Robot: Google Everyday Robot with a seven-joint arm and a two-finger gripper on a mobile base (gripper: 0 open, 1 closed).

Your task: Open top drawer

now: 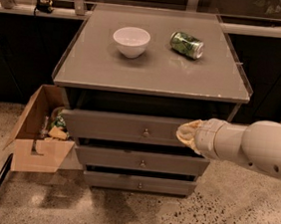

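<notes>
While the gripper (190, 134) hangs just right of the knob (146, 132), the reach seems to be the step in hand.
Top drawer (109, 125), around that knob, looks nearly shut; the gripper's hold cannot be told; next, likely: seize knob, pull.

The top drawer (114, 126), a wide, flat grey front with a small round metal knob (146, 132) at its centre, sits level just under the table (155, 70) top, above two narrower fronts (110, 157), with the gripper (188, 134) at its right end.
</notes>
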